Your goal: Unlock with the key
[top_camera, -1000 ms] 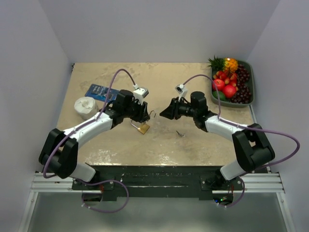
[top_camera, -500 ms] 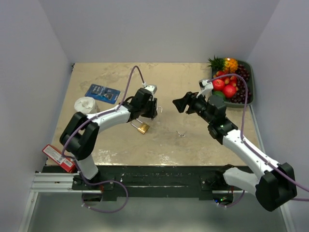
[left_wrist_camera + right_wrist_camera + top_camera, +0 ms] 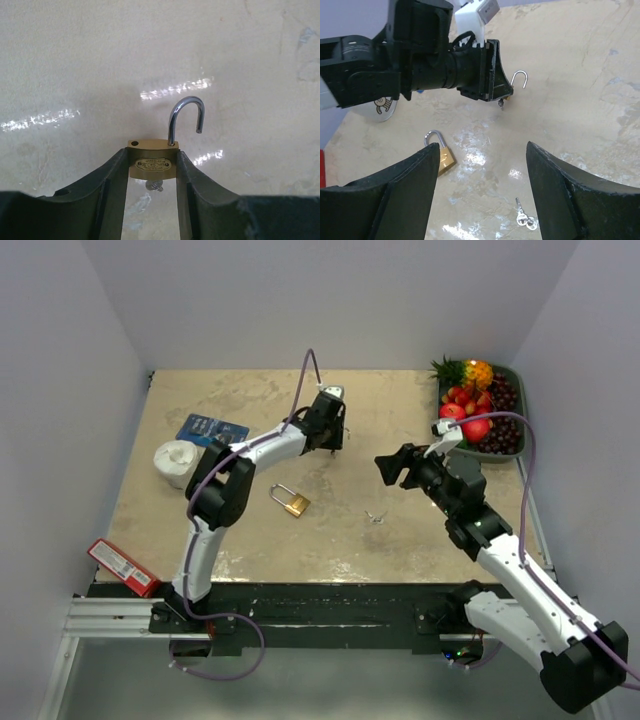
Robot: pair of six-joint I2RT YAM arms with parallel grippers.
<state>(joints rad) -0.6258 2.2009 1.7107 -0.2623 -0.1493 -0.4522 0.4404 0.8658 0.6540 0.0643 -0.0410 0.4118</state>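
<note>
A brass padlock [image 3: 152, 162] sits pinched between the fingers of my left gripper [image 3: 152, 156], its steel shackle [image 3: 185, 116] swung open. A key [image 3: 155, 185] sticks out of the underside of the body. From above, the left gripper [image 3: 333, 432] hangs over the far middle of the table. The right wrist view shows the same shackle [image 3: 521, 79] and key [image 3: 501, 104] below that gripper. My right gripper [image 3: 392, 468] is open and empty, off to the right of the padlock and apart from it, with its fingers [image 3: 415, 175] spread wide.
A second brass padlock [image 3: 291, 503] lies on the table, with a loose pair of keys [image 3: 376, 515] to its right. A fruit tray [image 3: 519, 440] stands far right. A blue packet [image 3: 212, 430] and white roll [image 3: 178, 460] lie left, a red packet [image 3: 118, 562] at the near-left edge.
The right gripper opened and drew back to the right, away from the held padlock. The left arm carried the padlock farther from the bases and rightward. The padlock on the table stayed put.
</note>
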